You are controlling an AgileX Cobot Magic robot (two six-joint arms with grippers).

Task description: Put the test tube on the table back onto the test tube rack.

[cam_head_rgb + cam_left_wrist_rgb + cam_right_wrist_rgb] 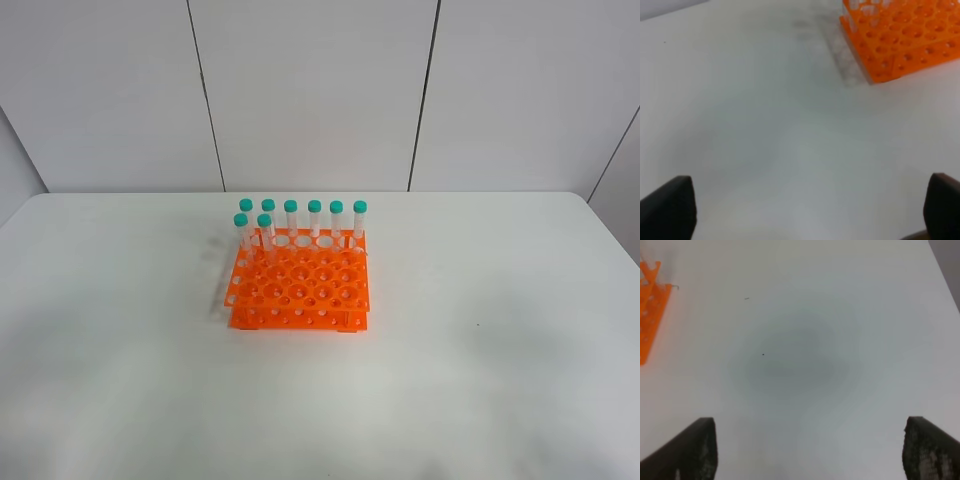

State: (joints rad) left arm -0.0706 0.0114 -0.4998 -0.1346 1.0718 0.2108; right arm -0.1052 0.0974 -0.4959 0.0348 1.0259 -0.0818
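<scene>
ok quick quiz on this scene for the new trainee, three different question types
1. How many slim clear plastic tubes with teal-green screw caps stand in the bright orange plastic rack?
2. True or false: the left gripper is shut on a tube.
3. In the high view, which rows of the rack hold the tubes? A) those nearest the wall B) those nearest the camera C) the middle ones

Key: 1) eight 2) false 3) A

Of the left tool [812,212] only two matte black fingers [667,207] show, blunt and rounded at the tips. The right tool [810,450] has dark grey-black fingers [692,447] with a grainy, textured surface and squarer upper corners.
</scene>
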